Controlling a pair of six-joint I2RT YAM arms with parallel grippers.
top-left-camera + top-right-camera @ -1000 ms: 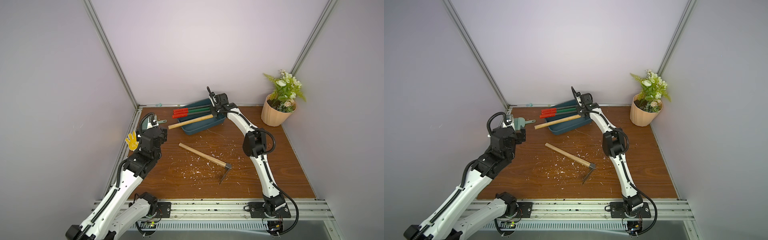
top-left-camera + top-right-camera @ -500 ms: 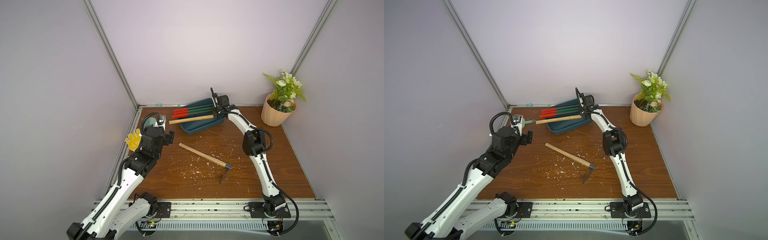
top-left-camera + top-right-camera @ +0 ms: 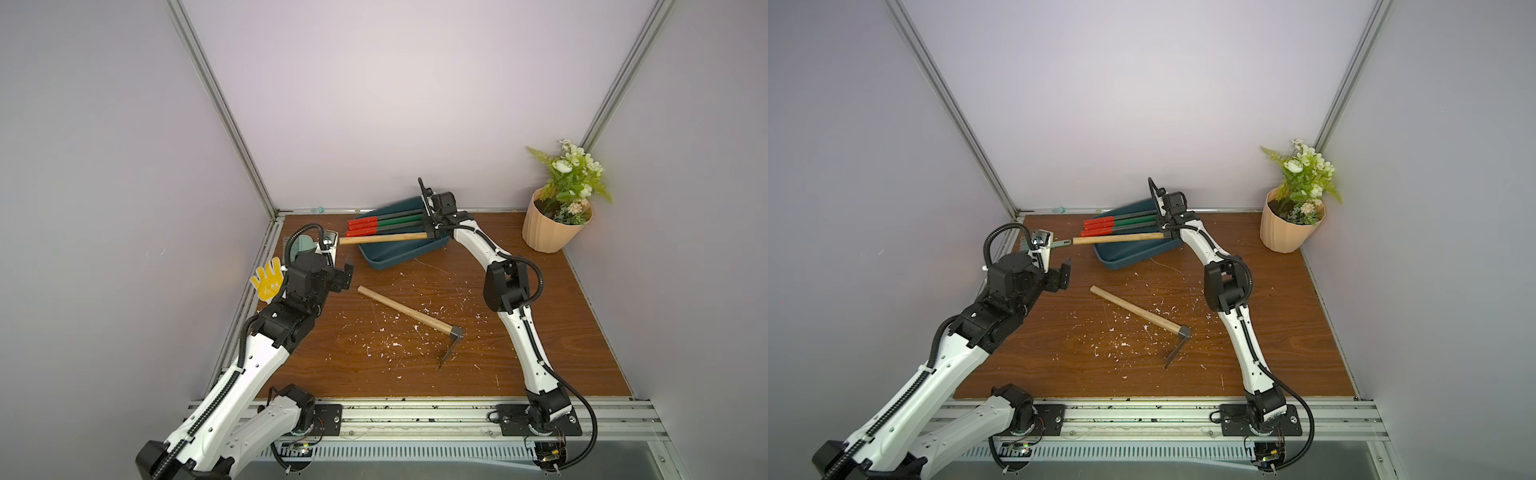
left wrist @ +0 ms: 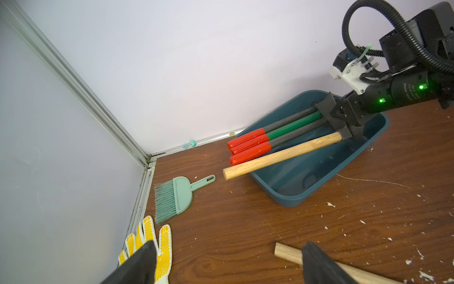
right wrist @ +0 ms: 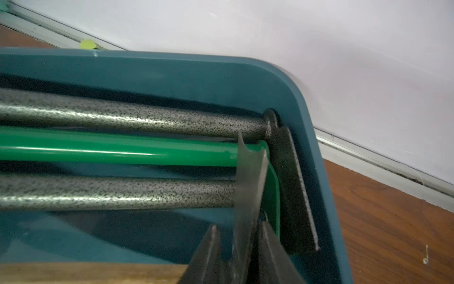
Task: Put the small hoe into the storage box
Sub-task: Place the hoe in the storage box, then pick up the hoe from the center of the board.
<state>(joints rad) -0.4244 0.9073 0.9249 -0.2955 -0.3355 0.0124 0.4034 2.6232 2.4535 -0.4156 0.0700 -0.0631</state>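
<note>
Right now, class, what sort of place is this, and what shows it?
Probably a robot test cell staged for gardening: two arms bolted to an aluminium rail, a storage box holding long-handled tools, a potted plant.

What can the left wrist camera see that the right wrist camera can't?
Only the left wrist view shows the green brush, the yellow glove, the tools' red grips and a second wooden handle. Only the right wrist view shows, up close, the metal blade of the small hoe between the fingers of the right gripper. Both show the storage box, the green and grey tool shafts inside it, and the small hoe's wooden handle.
</note>
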